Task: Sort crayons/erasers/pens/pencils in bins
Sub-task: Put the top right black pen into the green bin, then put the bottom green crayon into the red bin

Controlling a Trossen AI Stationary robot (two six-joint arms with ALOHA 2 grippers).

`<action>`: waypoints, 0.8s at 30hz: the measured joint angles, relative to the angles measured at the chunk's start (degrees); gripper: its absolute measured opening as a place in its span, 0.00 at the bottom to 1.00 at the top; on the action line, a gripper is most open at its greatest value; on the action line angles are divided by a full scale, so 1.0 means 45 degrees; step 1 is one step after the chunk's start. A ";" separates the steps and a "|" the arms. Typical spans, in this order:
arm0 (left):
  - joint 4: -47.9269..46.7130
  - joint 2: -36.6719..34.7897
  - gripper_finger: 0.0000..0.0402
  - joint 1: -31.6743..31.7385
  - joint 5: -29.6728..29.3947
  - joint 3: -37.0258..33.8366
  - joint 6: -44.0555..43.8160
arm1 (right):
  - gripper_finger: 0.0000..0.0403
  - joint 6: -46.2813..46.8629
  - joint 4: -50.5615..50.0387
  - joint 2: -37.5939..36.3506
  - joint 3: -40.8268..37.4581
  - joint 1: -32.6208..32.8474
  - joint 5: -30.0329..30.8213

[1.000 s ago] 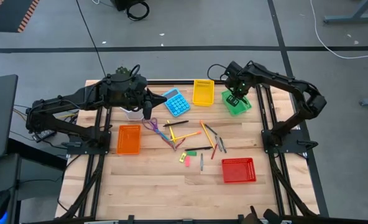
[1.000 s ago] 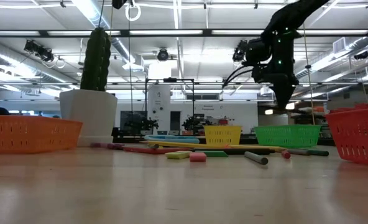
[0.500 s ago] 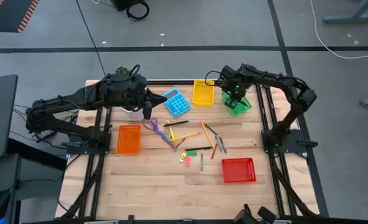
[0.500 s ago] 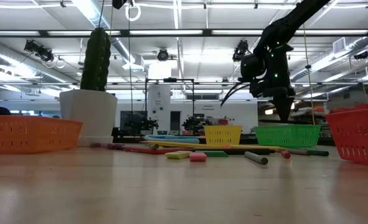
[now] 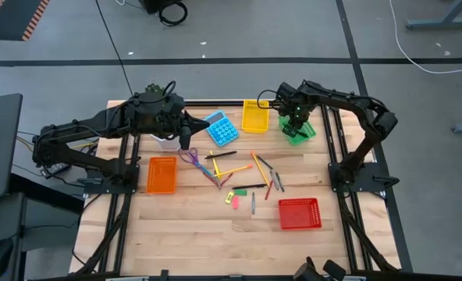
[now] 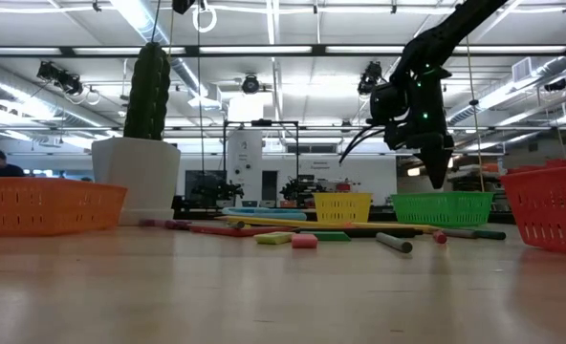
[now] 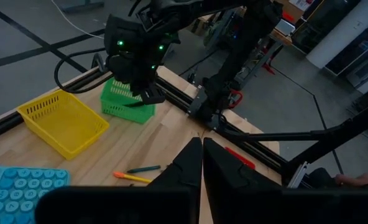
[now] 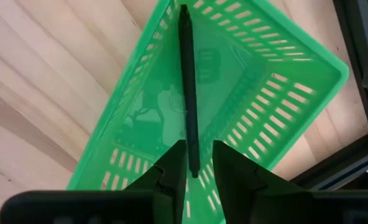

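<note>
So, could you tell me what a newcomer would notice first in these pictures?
Probably the right gripper poised over the green bin at the table's far right, a dark pen between its fingers. Next, the colourful scatter of pencils and erasers mid-table.

We look down past the right gripper (image 8: 199, 163) into a green mesh bin (image 8: 283, 118) on a pale wooden table (image 8: 53, 68). A slim black pen (image 8: 188, 87) runs lengthwise between the two dark fingers (image 8: 171, 171) (a narrow gap shows either side), its far end reaching the bin's rim.
</note>
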 joint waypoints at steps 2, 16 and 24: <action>0.0000 0.0000 0.04 0.0000 0.0000 0.0000 0.0000 | 0.23 0.0012 -0.0007 0.0000 0.0000 0.0000 0.0000; 0.0000 0.0000 0.04 0.0000 0.0000 0.0000 0.0007 | 0.24 0.1563 -0.0167 -0.0118 0.0000 0.0033 -0.0431; 0.0000 0.0000 0.04 0.0000 -0.0049 0.0000 0.0005 | 0.23 0.4143 0.0159 -0.0636 0.0000 0.2153 -0.3460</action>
